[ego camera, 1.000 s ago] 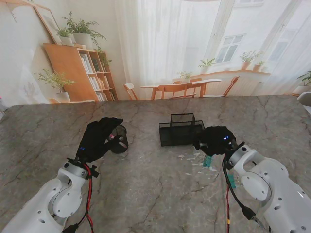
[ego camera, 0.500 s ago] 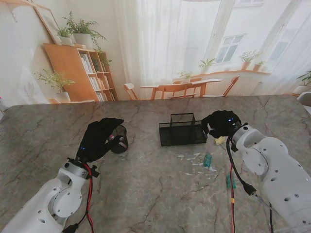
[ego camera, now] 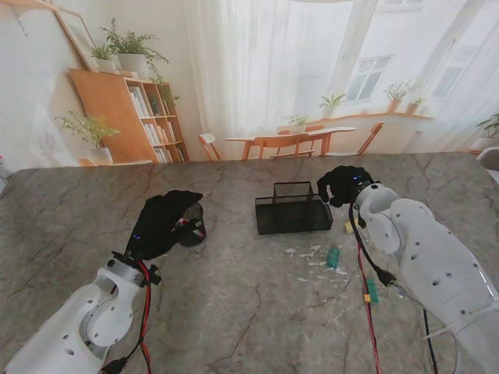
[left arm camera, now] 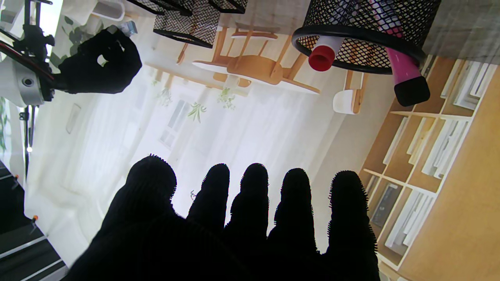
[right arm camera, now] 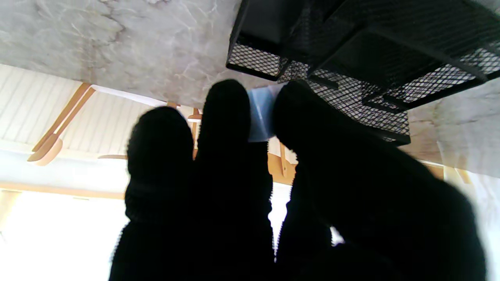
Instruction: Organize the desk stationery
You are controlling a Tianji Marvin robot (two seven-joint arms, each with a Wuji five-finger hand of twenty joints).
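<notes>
Stand view shows the right hand (ego camera: 343, 185) pinching a small pale eraser-like piece (right arm camera: 261, 113), just right of the mesh organizer (ego camera: 293, 209) on the counter (ego camera: 234, 312); left hand (ego camera: 162, 222), fingers spread, holds nothing.

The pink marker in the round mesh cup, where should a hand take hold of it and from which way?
Probably by its black cap end, which sticks out past the rim of the mesh cup and leans outward, so it is the only free part. Come from straight over the cup's open mouth and pinch just behind the cap, pulling along the marker's lean. The red-capped pen beside it crowds one side.
</notes>
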